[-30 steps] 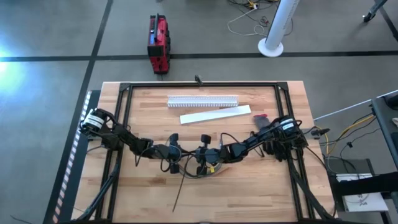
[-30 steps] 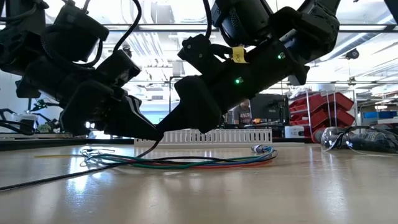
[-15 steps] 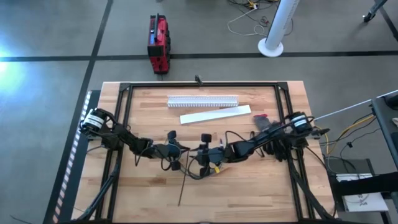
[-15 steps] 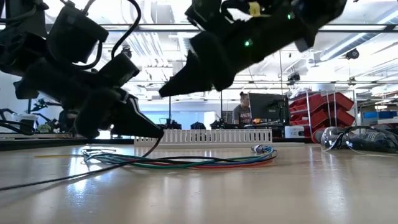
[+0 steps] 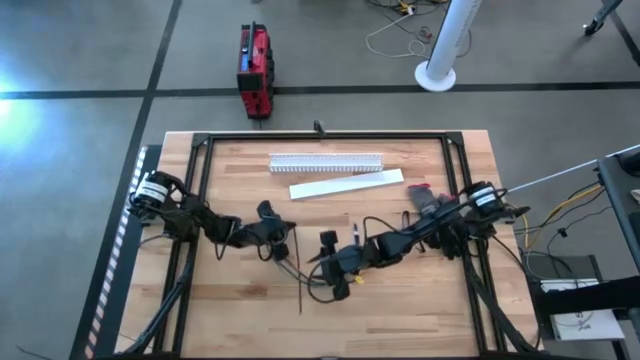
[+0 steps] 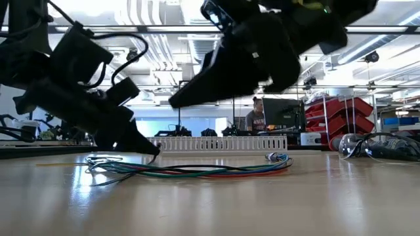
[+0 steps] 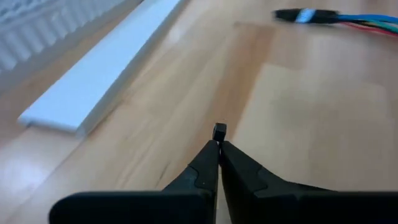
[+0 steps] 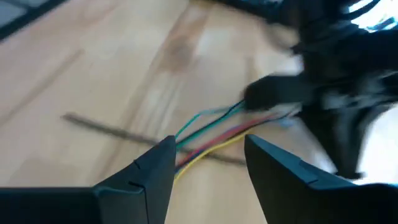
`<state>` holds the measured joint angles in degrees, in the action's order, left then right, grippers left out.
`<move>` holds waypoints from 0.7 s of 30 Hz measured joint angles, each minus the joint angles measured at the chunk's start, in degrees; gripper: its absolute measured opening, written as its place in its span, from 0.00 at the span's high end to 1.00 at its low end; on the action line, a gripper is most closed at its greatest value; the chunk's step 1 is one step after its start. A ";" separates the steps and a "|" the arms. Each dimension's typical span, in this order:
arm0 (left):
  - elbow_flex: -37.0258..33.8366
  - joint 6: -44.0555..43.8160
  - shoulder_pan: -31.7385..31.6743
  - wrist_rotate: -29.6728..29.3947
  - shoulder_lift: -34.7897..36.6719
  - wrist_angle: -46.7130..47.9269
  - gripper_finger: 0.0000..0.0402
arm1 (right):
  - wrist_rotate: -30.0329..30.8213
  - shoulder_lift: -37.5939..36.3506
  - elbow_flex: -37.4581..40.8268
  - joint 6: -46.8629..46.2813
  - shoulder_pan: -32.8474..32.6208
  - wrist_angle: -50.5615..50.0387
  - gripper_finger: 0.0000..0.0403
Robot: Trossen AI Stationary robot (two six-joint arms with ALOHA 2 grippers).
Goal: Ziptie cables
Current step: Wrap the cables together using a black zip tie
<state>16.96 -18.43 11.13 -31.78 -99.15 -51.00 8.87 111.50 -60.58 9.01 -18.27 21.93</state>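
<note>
A bundle of coloured cables (image 6: 197, 172) lies on the wooden table, also seen in the right wrist view (image 8: 211, 118). A black zip tie (image 5: 293, 285) runs from my left gripper (image 5: 283, 242) toward the table's near edge. My left gripper (image 7: 219, 144) is shut on it, low over the table just left of the cables. My right gripper (image 8: 210, 142) is open, raised above the cables (image 6: 174, 103), with the cables showing beyond its fingers and nothing between them. My left gripper pinches the zip tie just behind its small square head (image 7: 219, 130), between the two fingertips. The head pokes out past the tips. The fingers slant down toward the table's right. The strap (image 5: 296, 295) trails away toward the near edge, low on the table.
A white slotted cable duct (image 5: 325, 161) and its flat white cover (image 5: 345, 185) lie at the far side of the table. Dark and red items (image 5: 420, 195) sit by the right arm. The cables' blue connector end (image 7: 305, 15) lies beyond my left gripper.
My right gripper has risen from beside my left gripper's tip to well above the cables and has gone a little toward the near edge. My left gripper has sunk lower. The zip tie's strap has shifted toward the far edge and swung round on the table.
</note>
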 joint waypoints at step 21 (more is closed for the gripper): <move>-0.45 -4.20 0.06 4.06 0.07 0.07 1.00 | 20.82 21.82 -25.89 0.12 -12.51 -12.84 0.56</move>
<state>16.51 -22.62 11.20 -27.71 -99.09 -50.94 29.69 133.33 -86.47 9.13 -30.79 9.09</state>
